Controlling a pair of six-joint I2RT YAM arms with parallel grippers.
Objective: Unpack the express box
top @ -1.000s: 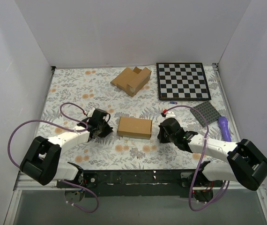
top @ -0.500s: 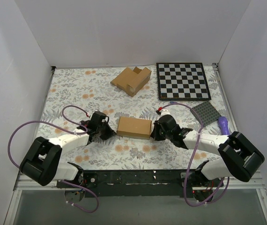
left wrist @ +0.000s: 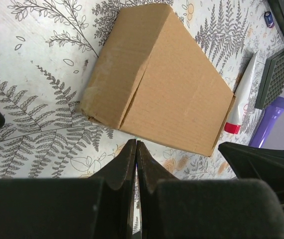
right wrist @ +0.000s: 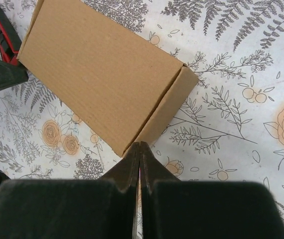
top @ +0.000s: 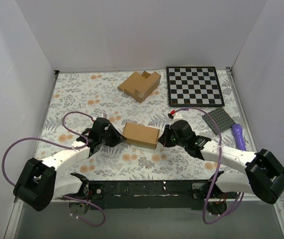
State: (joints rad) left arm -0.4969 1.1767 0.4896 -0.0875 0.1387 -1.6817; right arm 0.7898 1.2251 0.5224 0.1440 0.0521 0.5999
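Note:
The express box, a small flat brown carton, lies closed on the floral cloth at mid-table. It shows in the left wrist view and the right wrist view. My left gripper is shut and empty, its tips right at the box's left end. My right gripper is shut and empty, its tips at the box's right near corner. The box sits between the two grippers, turned a little.
A larger notched cardboard box stands at the back. A chessboard lies back right. A grey studded plate, a purple handle and a white tube with red cap lie on the right.
Both grippers have closed in on the box's two ends. The box has turned slightly, its left end now further back.

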